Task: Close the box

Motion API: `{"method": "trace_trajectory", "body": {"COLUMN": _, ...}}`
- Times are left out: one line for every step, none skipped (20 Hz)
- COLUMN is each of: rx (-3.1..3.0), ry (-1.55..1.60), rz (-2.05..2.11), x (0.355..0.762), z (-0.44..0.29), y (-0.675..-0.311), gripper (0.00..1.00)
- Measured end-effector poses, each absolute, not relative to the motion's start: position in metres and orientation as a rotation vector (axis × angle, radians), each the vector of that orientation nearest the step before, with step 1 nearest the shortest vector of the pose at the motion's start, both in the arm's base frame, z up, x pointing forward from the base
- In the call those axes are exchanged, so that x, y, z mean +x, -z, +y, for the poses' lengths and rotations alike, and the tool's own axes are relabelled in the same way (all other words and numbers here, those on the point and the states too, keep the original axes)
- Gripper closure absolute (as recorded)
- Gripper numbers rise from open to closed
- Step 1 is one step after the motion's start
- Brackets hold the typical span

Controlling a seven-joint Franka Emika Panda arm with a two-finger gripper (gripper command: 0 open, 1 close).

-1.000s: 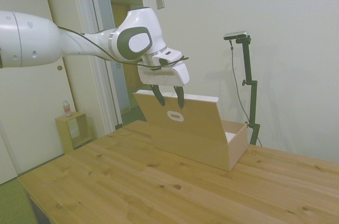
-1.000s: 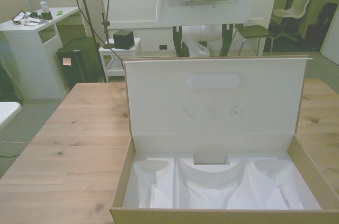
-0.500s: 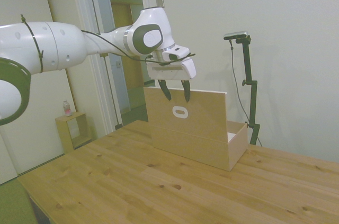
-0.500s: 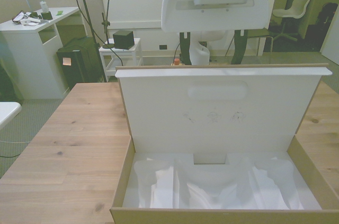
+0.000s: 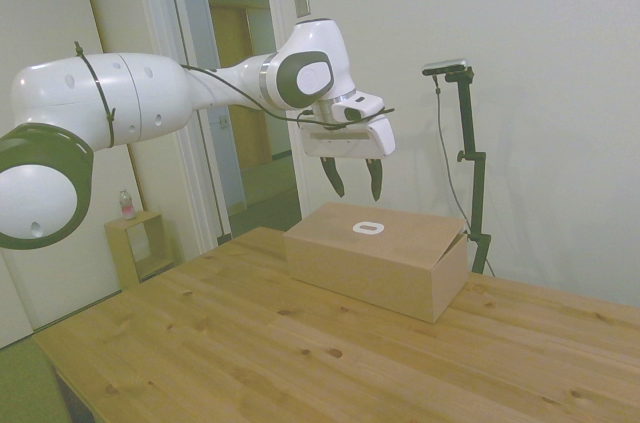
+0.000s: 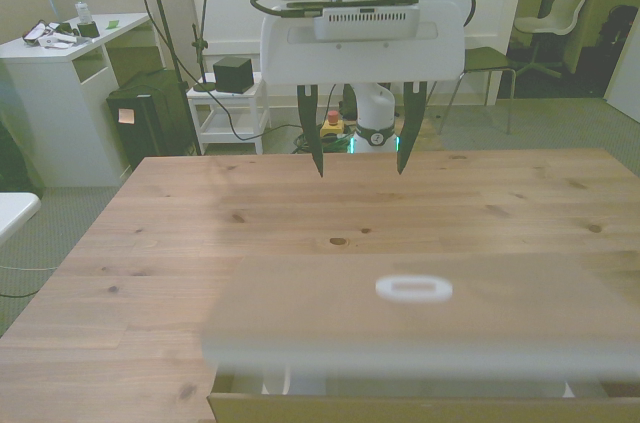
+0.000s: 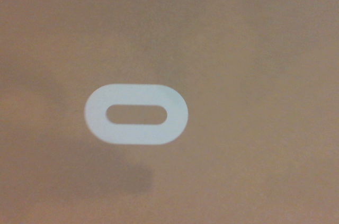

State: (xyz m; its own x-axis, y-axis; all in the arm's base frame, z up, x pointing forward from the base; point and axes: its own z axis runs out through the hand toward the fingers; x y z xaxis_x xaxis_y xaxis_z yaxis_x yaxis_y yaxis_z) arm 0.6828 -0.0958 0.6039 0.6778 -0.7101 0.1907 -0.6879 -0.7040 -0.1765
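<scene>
- One box [image 5: 375, 258] on the bench [image 5: 300, 353], sitting right below the tool [image 5: 350, 186], with a clear gap of air between them.
- Lid looks down in the side view, lying pretty much flat over the box. In the front view its near edge is blurry and a sliver of the white inside shows under it, so can't tell if it's fully seated.
- Tool is released: both dark fingers [image 6: 313, 138] spread wide, pointing down, gripping nothing.
- Lid's white oval ring logo [image 6: 414, 289] sits almost straight under the tool, a touch toward the camera in the front view.
- Wrist view is just the tan lid filling the shot with that logo [image 7: 136, 114] near the middle.
- Small wooden cube shelf [image 5: 135, 248] on the floor well off behind the arm, by the door.
</scene>
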Motion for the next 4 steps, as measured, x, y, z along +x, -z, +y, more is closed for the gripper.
{"method": "trace_trajectory", "body": {"rx": -2.797, "ry": 0.373, "rz": 1.147, "x": 0.684, "z": -0.083, "y": -0.604, "gripper": 0.00}}
{"method": "trace_trajectory", "body": {"rx": -2.798, "ry": 0.370, "rz": 1.134, "x": 0.686, "z": -0.070, "y": -0.604, "gripper": 0.00}}
{"method": "trace_trajectory", "body": {"rx": -2.797, "ry": 0.368, "rz": 1.127, "x": 0.687, "z": -0.060, "y": -0.604, "gripper": 0.00}}
{"method": "trace_trajectory", "body": {"rx": -2.796, "ry": 0.366, "rz": 1.124, "x": 0.687, "z": -0.053, "y": -0.604, "gripper": 0.00}}
